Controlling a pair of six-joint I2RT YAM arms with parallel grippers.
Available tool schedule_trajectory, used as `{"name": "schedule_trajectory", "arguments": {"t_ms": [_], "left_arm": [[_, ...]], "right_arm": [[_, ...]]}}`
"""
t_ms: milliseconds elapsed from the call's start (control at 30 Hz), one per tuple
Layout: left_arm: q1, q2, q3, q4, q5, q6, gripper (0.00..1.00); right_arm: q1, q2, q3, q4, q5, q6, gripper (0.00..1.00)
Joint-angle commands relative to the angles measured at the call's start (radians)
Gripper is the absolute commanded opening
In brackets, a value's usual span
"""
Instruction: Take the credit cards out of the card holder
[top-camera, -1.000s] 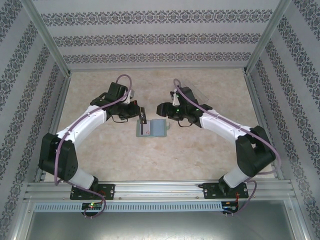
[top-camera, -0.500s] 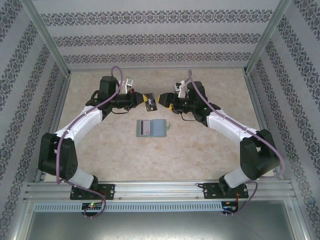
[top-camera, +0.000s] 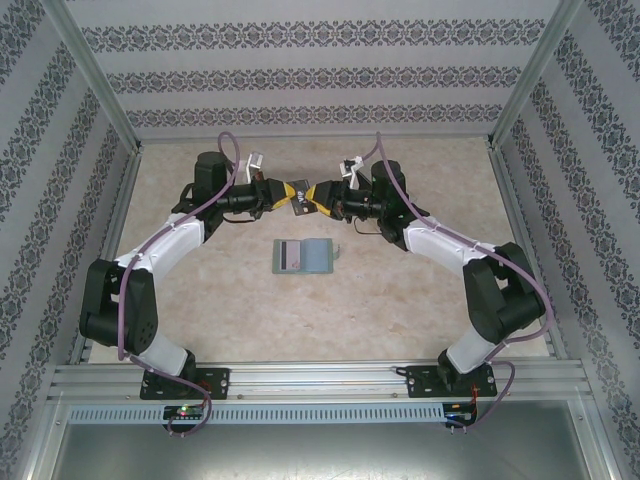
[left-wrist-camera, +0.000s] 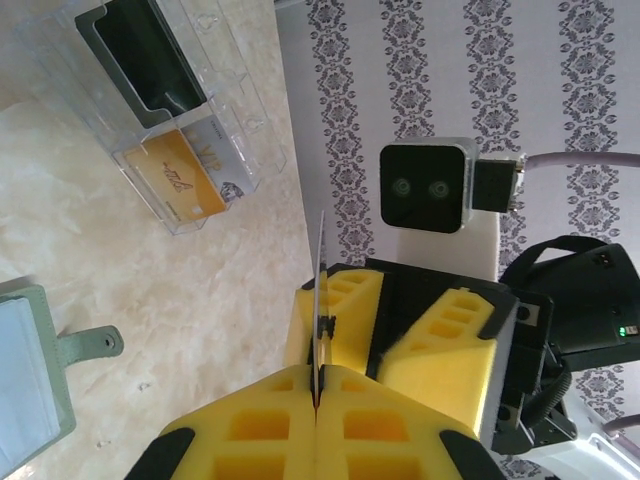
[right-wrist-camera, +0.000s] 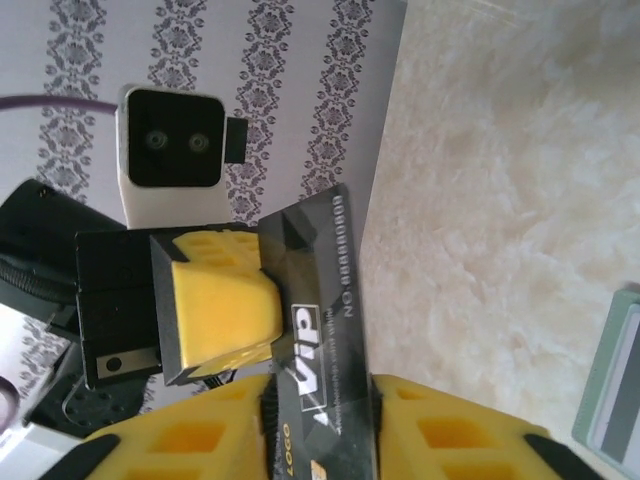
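Observation:
The grey-green card holder (top-camera: 303, 257) lies open and flat on the table, with a pale card (top-camera: 290, 256) in its left panel. Above and behind it the two grippers meet tip to tip. My left gripper (top-camera: 290, 195) is shut on a dark credit card (top-camera: 299, 195), which is edge-on in the left wrist view (left-wrist-camera: 322, 260), pinched between the yellow pads (left-wrist-camera: 318, 375). My right gripper (right-wrist-camera: 318, 400) is closing on the same card (right-wrist-camera: 325, 300). A corner of the holder (right-wrist-camera: 610, 400) lies below.
A clear plastic box (left-wrist-camera: 215, 110) stands on the table near the back wall, with a golden-yellow card (left-wrist-camera: 180, 178) in it. The holder's edge and tab (left-wrist-camera: 60, 360) lie below the left gripper. Patterned walls enclose the table on three sides.
The left gripper has lifted the dark card up and back from the holder. The right gripper came to meet it and its jaws have narrowed around the card.

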Motion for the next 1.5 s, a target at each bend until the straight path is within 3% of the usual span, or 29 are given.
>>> {"name": "schedule_trajectory", "arguments": {"t_ms": [0, 100, 167, 333, 467, 667, 767, 867, 967, 1167, 1467], "left_arm": [[0.006, -0.004, -0.019, 0.056, 0.028, -0.017, 0.0], [0.006, -0.013, -0.021, 0.011, 0.01, 0.004, 0.01], [0.007, -0.023, -0.012, -0.049, -0.009, 0.032, 0.17], [0.017, -0.055, 0.06, -0.379, -0.167, 0.213, 0.66], [0.023, -0.072, 0.124, -0.626, -0.36, 0.365, 0.84], [0.048, -0.093, 0.149, -0.732, -0.54, 0.449, 0.95], [0.052, -0.108, 0.161, -0.762, -0.588, 0.502, 1.0], [0.052, -0.103, 0.196, -0.808, -0.615, 0.564, 1.0], [0.052, -0.092, 0.227, -0.84, -0.628, 0.595, 1.0], [0.053, -0.085, 0.206, -0.838, -0.639, 0.614, 1.0], [0.055, -0.062, 0.209, -0.834, -0.646, 0.617, 1.0]], "right_arm": [[-0.008, 0.017, 0.021, 0.087, -0.031, 0.024, 0.26], [-0.008, 0.017, 0.025, 0.073, -0.033, -0.012, 0.11], [-0.01, 0.009, 0.026, 0.039, -0.019, -0.058, 0.0], [-0.034, -0.035, 0.049, -0.186, 0.079, -0.271, 0.0], [-0.06, -0.058, 0.133, -0.527, 0.286, -0.551, 0.0], [-0.109, -0.017, 0.254, -0.755, 0.541, -0.902, 0.0], [-0.146, 0.037, 0.306, -0.763, 0.566, -1.011, 0.0], [-0.168, 0.112, 0.381, -0.766, 0.513, -1.136, 0.0], [-0.173, 0.19, 0.468, -0.799, 0.549, -1.239, 0.0], [-0.181, 0.321, 0.596, -0.841, 0.565, -1.321, 0.0], [-0.194, 0.398, 0.644, -0.857, 0.628, -1.378, 0.0]]}}
